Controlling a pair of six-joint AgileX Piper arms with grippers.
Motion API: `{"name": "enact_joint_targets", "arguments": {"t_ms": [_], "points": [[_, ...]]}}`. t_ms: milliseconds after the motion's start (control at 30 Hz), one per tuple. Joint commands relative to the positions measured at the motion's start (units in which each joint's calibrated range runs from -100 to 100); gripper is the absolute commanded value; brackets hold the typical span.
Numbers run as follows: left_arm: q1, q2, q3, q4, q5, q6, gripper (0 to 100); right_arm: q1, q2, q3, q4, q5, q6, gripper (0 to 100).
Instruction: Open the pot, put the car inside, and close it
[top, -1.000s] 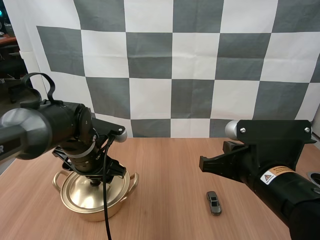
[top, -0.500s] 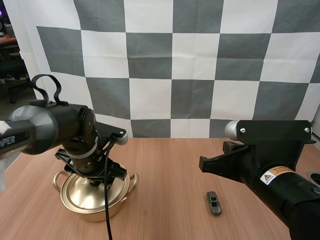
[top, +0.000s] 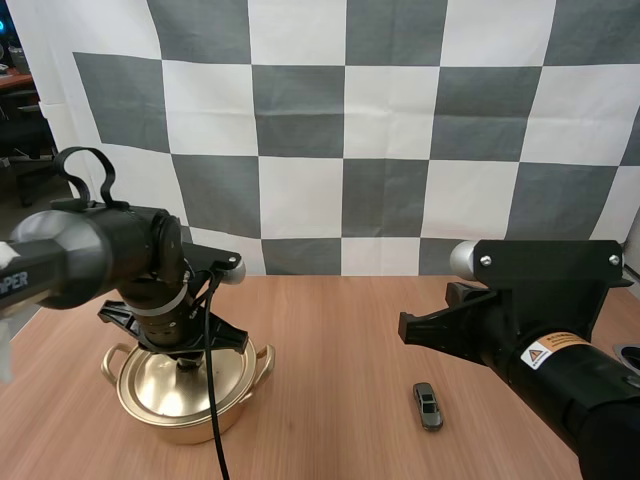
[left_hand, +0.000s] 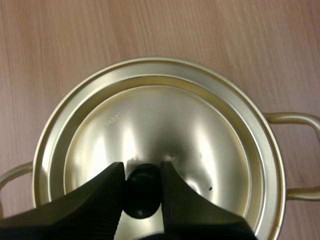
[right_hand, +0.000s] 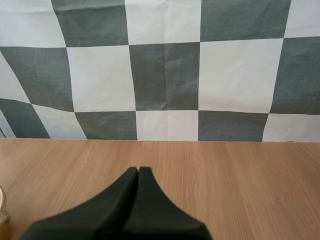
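Observation:
A gold pot (top: 180, 392) with its lid (left_hand: 165, 125) on stands at the table's left. My left gripper (left_hand: 142, 172) reaches straight down over it, and its fingertips pinch the lid's black knob (left_hand: 142, 196) from both sides. In the high view the left gripper (top: 188, 358) sits on the lid's centre. A small grey toy car (top: 428, 406) lies on the table at the right, below and in front of my right arm. My right gripper (right_hand: 138, 172) is shut on nothing, its fingers together as one wedge, held above the table.
The pot has a loop handle (left_hand: 298, 121) on each side. Bare wooden table (top: 330, 400) lies between the pot and the car. The bulky right arm (top: 540, 345) hangs over the table's right side.
My left gripper's fingers have come together from wide open onto the lid's knob. The pot has shifted slightly to the left. The right arm and the car have not moved.

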Motion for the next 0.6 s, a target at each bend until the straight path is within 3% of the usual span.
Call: {"name": "enact_joint_targets", "arguments": {"t_ms": [0, 267, 567], "points": [[0.84, 0.05, 0.04, 0.14, -0.07, -0.01, 0, -0.06, -0.07, -0.06, -0.06, 0.06, -0.02, 0], [1.02, 0.05, 0.04, -0.06, -1.81, -0.01, 0, -0.06, -0.07, -0.06, -0.06, 0.06, -0.02, 0], [1.02, -0.07, -2.26, -6.90, -0.20, 4.30, 0, -0.06, -0.07, -0.06, 0.12, 0.06, -0.02, 0]]}}
